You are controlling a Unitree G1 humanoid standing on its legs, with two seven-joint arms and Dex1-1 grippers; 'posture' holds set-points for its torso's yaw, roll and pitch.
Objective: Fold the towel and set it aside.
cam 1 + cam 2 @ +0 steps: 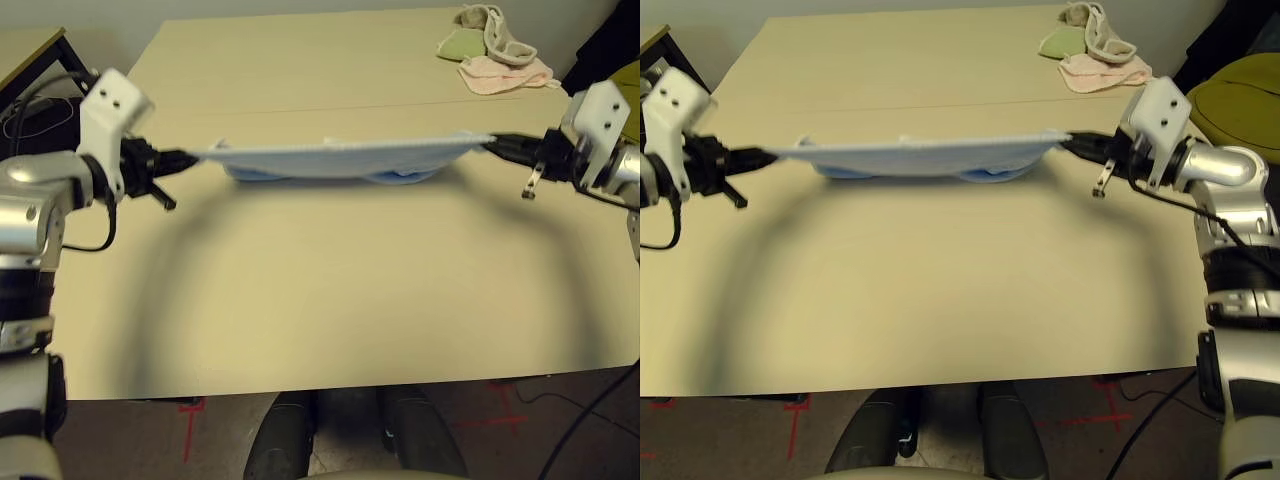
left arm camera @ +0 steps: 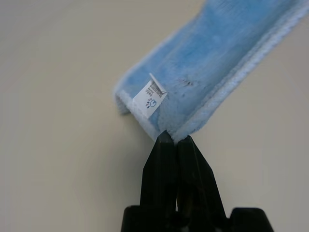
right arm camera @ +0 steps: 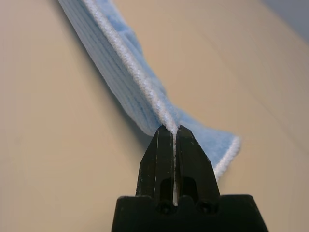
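The towel (image 1: 340,155) hangs stretched left to right over the middle of the worktop (image 1: 330,300), its sagging fold touching the surface. The left tool (image 2: 172,140) and right tool (image 3: 173,129) each pinch one end.

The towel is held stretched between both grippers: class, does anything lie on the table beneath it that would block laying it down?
Nothing visible does. The towel hangs between the left gripper and right gripper over bare table. The pile of cloths sits apart at the far right corner.
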